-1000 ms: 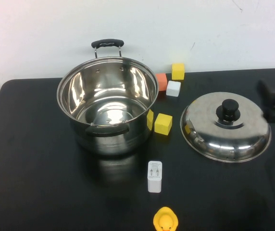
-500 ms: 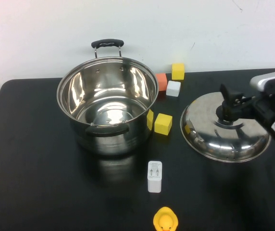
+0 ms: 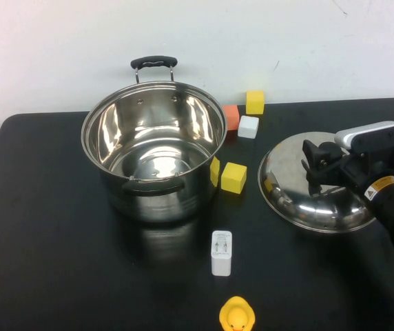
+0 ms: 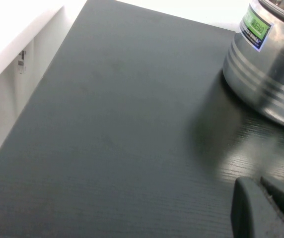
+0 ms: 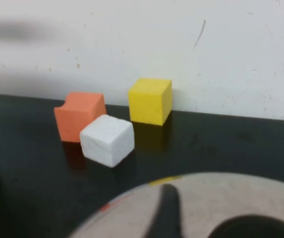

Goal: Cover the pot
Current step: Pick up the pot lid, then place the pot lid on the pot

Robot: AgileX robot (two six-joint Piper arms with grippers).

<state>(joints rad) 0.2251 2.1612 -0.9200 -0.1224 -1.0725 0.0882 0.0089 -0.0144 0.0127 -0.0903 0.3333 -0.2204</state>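
The lid [image 3: 300, 196] lies on the black table [image 3: 45, 241], at 3 o'clock from the open pot [image 3: 153, 148] and apart from it. The right gripper [image 3: 313, 165] is over the middle of the lid and hides its knob — its fingers stand wide apart, and I cannot tell if they touch the knob. Of the left gripper [image 4: 266, 210] only a dark tip shows, near the pot's wall; it is closed.
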